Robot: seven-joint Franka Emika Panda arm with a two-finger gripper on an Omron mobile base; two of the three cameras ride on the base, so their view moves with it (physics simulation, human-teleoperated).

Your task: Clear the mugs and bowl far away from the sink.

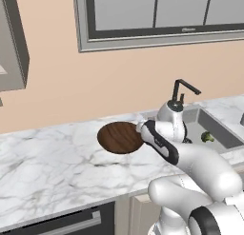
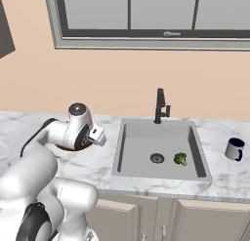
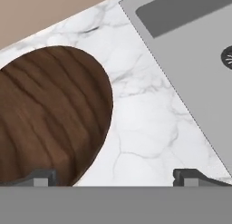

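The dark-brown wooden bowl (image 1: 118,137) sits on the marble counter just left of the sink (image 1: 217,134). In the hand view the bowl (image 3: 50,114) takes up the left side and the sink (image 3: 190,60) the upper right. My gripper (image 3: 115,177) is open above the bowl's sink-side rim, one fingertip (image 3: 43,177) over the wood and the other over bare marble, holding nothing. From the right base view my arm hides most of the bowl (image 2: 68,148). A white-grey mug (image 2: 234,149) with a dark inside stands on the counter right of the sink (image 2: 136,157).
A dark angular faucet (image 2: 160,107) stands behind the basin. Broccoli (image 2: 180,159) lies in the basin beside the round drain (image 2: 156,158). Marble counter (image 1: 47,167) stretches left of the bowl. The wall and a window are close behind.
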